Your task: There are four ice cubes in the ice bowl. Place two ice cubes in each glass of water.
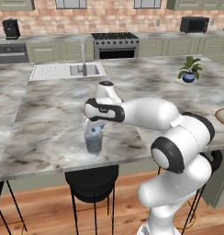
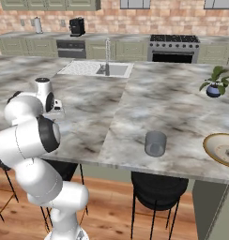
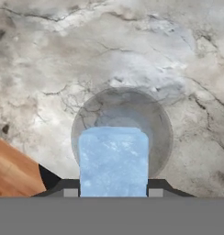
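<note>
My gripper (image 3: 114,190) is shut on a pale blue ice cube (image 3: 114,158), held between the two dark fingertips (image 3: 70,189). Straight below the cube stands a glass of water (image 3: 155,124), its round mouth facing the hand. From the left base view, the gripper (image 1: 94,128) hangs just over that glass (image 1: 93,144) near the counter's front edge, with the cube (image 1: 95,131) at its rim. A second glass (image 2: 155,143) stands further right on the counter. The ice bowl (image 2: 215,152) sits at the far right, and its rim (image 1: 222,117) is cut by the frame edge.
A small blue plant pot (image 1: 189,76) (image 2: 213,90) stands at the back right of the marble counter. A sink with faucet (image 1: 82,69) (image 2: 107,69) lies at the back. Black stools (image 1: 92,181) (image 2: 158,190) stand under the front edge.
</note>
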Controlling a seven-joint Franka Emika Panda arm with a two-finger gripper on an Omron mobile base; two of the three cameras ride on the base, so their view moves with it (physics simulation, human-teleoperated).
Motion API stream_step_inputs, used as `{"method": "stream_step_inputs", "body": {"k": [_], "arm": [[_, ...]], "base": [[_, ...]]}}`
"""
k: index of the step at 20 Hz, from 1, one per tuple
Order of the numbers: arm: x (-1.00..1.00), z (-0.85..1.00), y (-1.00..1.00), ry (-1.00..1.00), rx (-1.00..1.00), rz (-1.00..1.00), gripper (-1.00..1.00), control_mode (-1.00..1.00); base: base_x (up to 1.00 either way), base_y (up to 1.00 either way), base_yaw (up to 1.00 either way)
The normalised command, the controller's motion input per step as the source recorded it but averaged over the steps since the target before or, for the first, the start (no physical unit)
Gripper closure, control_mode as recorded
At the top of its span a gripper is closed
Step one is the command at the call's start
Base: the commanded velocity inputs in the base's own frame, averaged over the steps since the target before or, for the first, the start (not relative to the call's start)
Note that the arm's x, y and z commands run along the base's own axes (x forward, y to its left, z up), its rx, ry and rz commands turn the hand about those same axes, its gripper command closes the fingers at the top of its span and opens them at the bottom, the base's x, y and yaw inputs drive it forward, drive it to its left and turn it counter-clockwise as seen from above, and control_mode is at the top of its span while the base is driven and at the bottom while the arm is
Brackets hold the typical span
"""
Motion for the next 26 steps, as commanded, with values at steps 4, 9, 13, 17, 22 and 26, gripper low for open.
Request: {"method": "stream_step_inputs", "body": {"k": [4,9,13,17,22,26], "arm": [[0.0,0.0,0.0,-0.02,-0.04,0.0,1.0,-1.0],[0.0,0.0,0.0,-0.02,-0.11,0.0,1.0,-1.0],[0.15,0.02,0.01,-0.03,-0.09,0.0,1.0,-1.0],[0.2,0.15,0.02,-0.02,-0.01,0.0,1.0,-1.0],[0.23,0.2,0.07,0.0,0.0,-0.01,1.0,-1.0],[0.06,0.09,0.2,0.0,0.01,-0.04,1.0,-1.0]], "base": [[0.0,0.0,0.0],[0.0,0.0,0.0],[0.0,0.0,0.0],[0.0,0.0,0.0],[0.0,0.0,0.0],[0.0,0.0,0.0]]}}
